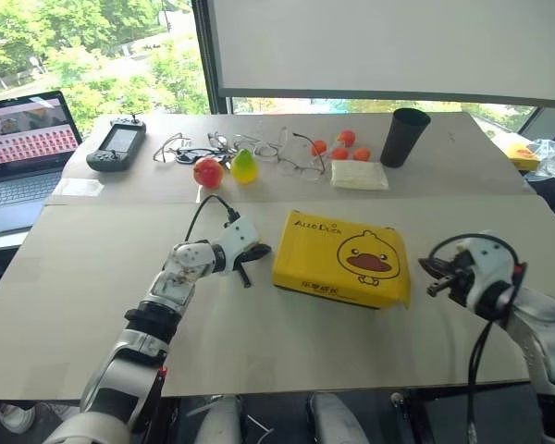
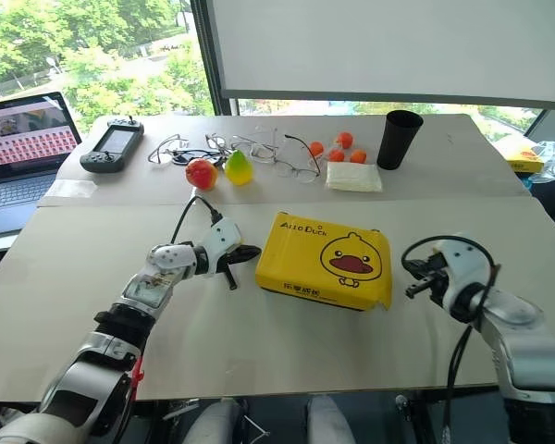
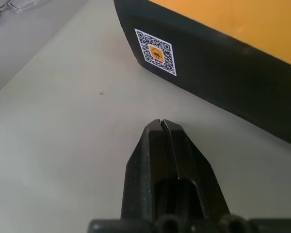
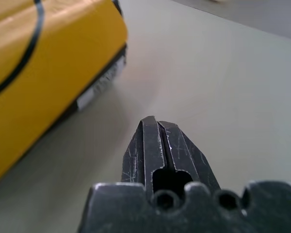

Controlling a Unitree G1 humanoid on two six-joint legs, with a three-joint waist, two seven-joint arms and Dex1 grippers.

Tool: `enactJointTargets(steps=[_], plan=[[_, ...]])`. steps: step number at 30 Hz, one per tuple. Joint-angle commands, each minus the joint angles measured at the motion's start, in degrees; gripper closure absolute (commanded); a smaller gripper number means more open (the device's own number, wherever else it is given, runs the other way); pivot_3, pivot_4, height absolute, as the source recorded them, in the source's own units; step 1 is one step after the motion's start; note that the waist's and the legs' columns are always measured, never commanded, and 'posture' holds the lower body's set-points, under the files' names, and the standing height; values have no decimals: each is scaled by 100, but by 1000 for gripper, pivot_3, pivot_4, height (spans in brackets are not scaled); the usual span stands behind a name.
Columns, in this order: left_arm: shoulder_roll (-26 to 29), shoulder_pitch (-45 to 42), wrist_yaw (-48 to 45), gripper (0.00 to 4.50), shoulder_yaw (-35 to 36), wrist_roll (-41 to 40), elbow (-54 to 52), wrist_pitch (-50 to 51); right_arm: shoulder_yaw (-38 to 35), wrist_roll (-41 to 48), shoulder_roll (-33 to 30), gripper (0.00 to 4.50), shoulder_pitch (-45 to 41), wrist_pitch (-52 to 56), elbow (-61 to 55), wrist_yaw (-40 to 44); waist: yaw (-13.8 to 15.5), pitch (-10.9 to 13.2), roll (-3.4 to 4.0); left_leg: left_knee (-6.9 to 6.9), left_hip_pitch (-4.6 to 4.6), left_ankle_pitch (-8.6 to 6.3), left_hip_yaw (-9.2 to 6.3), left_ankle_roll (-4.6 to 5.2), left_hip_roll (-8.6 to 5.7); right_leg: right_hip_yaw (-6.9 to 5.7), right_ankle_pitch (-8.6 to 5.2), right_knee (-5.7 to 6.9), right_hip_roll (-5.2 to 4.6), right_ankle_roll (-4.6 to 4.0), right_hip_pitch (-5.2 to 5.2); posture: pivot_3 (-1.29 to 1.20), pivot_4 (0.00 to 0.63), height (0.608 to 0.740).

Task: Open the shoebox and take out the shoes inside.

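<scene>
Yellow shoebox (image 1: 342,259) lies closed at the frame centre; left gripper (image 1: 251,252) and right gripper (image 1: 433,271) flank it, fingers closed, empty; opening remains.

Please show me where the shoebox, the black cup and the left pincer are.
shoebox (image 1: 342,259): left eye view, middle of the yellow lid.
black cup (image 1: 405,137): left eye view, its side wall.
left pincer (image 3: 161,122): left wrist view, tips of the shut fingers.
</scene>
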Motion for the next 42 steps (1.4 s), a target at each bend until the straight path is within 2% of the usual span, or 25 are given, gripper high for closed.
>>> enactJointTargets(steps=[1, 7, 12, 19, 29, 35, 40, 41, 42], plan=[[176, 206, -195, 4500, 72, -141, -529, 405, 359, 6, 106, 4476, -440, -232, 279, 296, 16, 0, 0, 0, -1, 0, 0, 0, 0, 0, 2, 0, 0, -3, -1, 0, 150, 723], [622, 700, -457, 4500, 285, -500, -1690, 1326, 1184, -320, 548, 4476, -1402, -744, 1203, 700, -82, 0, 0, 5, -2, -3, 1, 4, 13, 1, 8, 2, 9, -13, -5, 0, 150, 723], [1425, 1373, -832, 4500, 632, -1081, -3197, 2501, 1777, -654, 1030, 4476, -2132, -1268, 1990, 1097, -186, 0, -1, 5, -2, -7, 2, 2, 30, 1, 15, 4, 23, -25, -15, 0, 150, 723], [1899, 1759, -574, 4500, 1041, -1132, -3614, 2727, 2044, -788, 1270, 4476, -2376, -1400, 2201, 1461, -84, 1, -2, 6, -6, -7, -8, 3, 30, -13, 16, 4, 21, -26, -13, 0, 150, 723], [1838, 1821, -196, 4500, 840, -876, -3368, 2475, 2206, -805, 865, 4476, -1866, -887, 1405, 1756, -15, 1, -2, 6, -10, -8, -11, 2, 30, -17, 17, 3, 19, -28, -16, 0, 150, 723], [2622, 1894, -498, 4500, 986, -656, -3045, 2234, 1987, -797, 397, 4476, -1753, -845, 1440, 1903, -6, 1, -2, 6, -9, -8, -10, 2, 30, -17, 17, 3, 21, -29, -16, 0, 150, 723], [3316, 1938, -947, 4500, 1599, -1085, -3056, 2346, 2092, -601, -29, 4476, -1636, -782, 1339, 2544, 6, 1, -3, 6, -10, -9, -8, 2, 32, -19, 14, 1, 21, -32, -18, 0, 150, 723], [3451, 1954, -1078, 4002, 1745, -1210, -3113, 2412, 2153, -560, -96, 4500, -1623, -771, 1323, 2732, 12, 1, -3, 6, -10, -9, -8, 2, 33, -20, 14, 1, 21, -32, -17, 0, 150, 723], [3566, 1975, -1202, 3855, 1867, -1340, -3181, 2482, 2206, -526, -138, 4500, -1622, -762, 1322, 2888, 14, 1, -3, 6, -10, -9, -8, 3, 32, -21, 14, -1, 20, -32, -16, 0, 150, 723]])
